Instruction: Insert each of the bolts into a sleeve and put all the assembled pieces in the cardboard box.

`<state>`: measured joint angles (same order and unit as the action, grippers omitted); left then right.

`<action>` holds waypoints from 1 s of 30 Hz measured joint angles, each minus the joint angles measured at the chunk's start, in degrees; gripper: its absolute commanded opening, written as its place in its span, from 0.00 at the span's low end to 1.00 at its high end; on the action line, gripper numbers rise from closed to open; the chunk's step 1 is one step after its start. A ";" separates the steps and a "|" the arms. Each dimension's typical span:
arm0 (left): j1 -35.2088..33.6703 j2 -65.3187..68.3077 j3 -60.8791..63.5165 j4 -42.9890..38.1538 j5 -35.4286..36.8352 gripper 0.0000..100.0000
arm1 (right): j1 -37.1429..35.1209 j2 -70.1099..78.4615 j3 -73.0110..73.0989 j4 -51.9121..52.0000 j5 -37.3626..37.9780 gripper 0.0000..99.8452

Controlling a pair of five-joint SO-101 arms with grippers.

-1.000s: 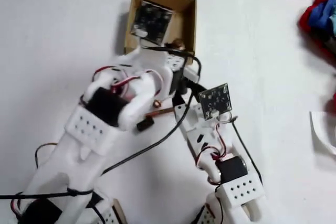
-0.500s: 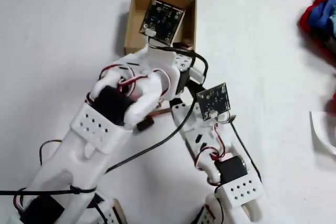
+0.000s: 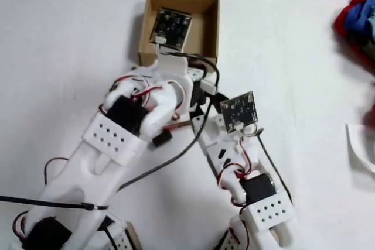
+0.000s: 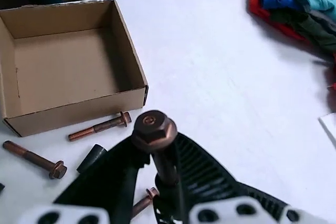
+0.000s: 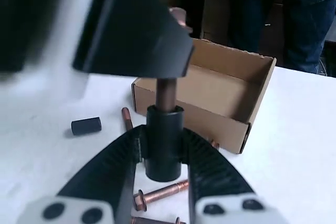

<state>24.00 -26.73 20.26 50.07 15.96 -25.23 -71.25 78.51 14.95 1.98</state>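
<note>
The two arms meet in the middle of the white table (image 3: 293, 57), just at 6 o'clock from the cardboard box (image 3: 208, 27). The box sits at 12 o'clock, near the far edge. It is brown, square and open at the top, with thin flat walls.

The left arm (image 3: 111, 139) comes in from 7 o'clock and the right arm (image 3: 234, 156) from 5 o'clock. Wide white table spreads out at 9 o'clock and at 3 o'clock. A soft red and blue cloth pile (image 3: 354, 16) lies at 2 o'clock by the table edge, well apart from the arms.

The left gripper (image 4: 157, 156) is clamped on a bolt (image 4: 152, 127). The bolt is shiny copper-brown with a six-sided head, and it stands upright. The right gripper (image 5: 163, 135) is clamped on a sleeve (image 5: 164, 163), a short, smooth black tube. The bolt's round stem goes down into the top of the sleeve. Both grippers have black ribbed fingers.

Loose bolts (image 4: 100, 126) lie flat on the table just beside the box's near wall. A loose sleeve (image 4: 92, 157) lies on its side among them.
</note>
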 measured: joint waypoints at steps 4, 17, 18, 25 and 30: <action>-0.18 0.00 0.26 -0.18 0.35 0.10 | 0.00 0.00 0.00 0.00 0.00 0.02; -1.76 0.00 0.44 4.04 -4.31 0.23 | 1.23 0.00 -0.35 0.00 0.00 0.02; -1.76 0.00 0.44 4.04 -4.40 0.23 | 1.23 0.00 -0.35 0.00 0.00 0.02; -4.40 -3.96 -3.52 4.40 -4.75 0.23 | 2.29 1.85 -0.62 0.00 -0.09 0.02; -12.75 -6.86 -5.71 4.66 -11.78 0.23 | 6.95 17.05 -9.32 0.18 -0.09 0.02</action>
<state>11.25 -33.58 14.55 54.73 4.18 -18.29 -54.20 69.19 15.12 1.89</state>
